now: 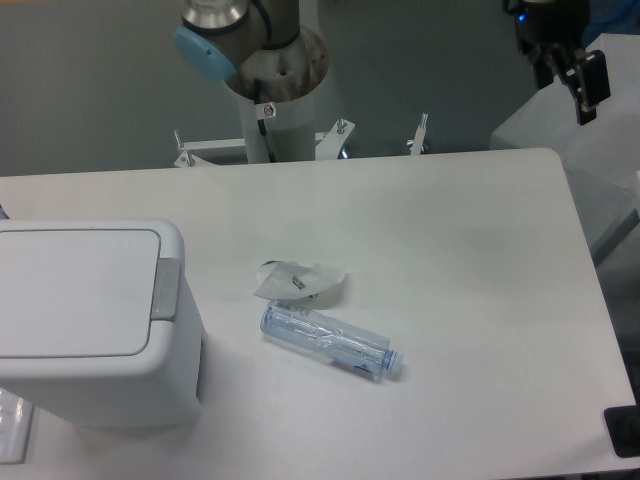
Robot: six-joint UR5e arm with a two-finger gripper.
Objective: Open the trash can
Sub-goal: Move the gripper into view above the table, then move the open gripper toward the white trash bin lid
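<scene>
The trash can point(95, 330) is a large boxy white bin at the table's front left. Its flat white lid point(75, 290) lies shut, and the grey push tab point(166, 290) sits on the lid's right edge. My gripper point(568, 72) hangs high at the top right, beyond the table's far right corner and far from the bin. Its two black fingers point(592, 85) stand apart with nothing between them, so it is open.
A clear plastic bottle point(325, 340) lies on its side right of the bin, with a crumpled white and green wrapper point(300, 282) just behind it. The arm's base column point(272, 90) stands behind the far edge. A black object point(622, 432) sits at the front right corner.
</scene>
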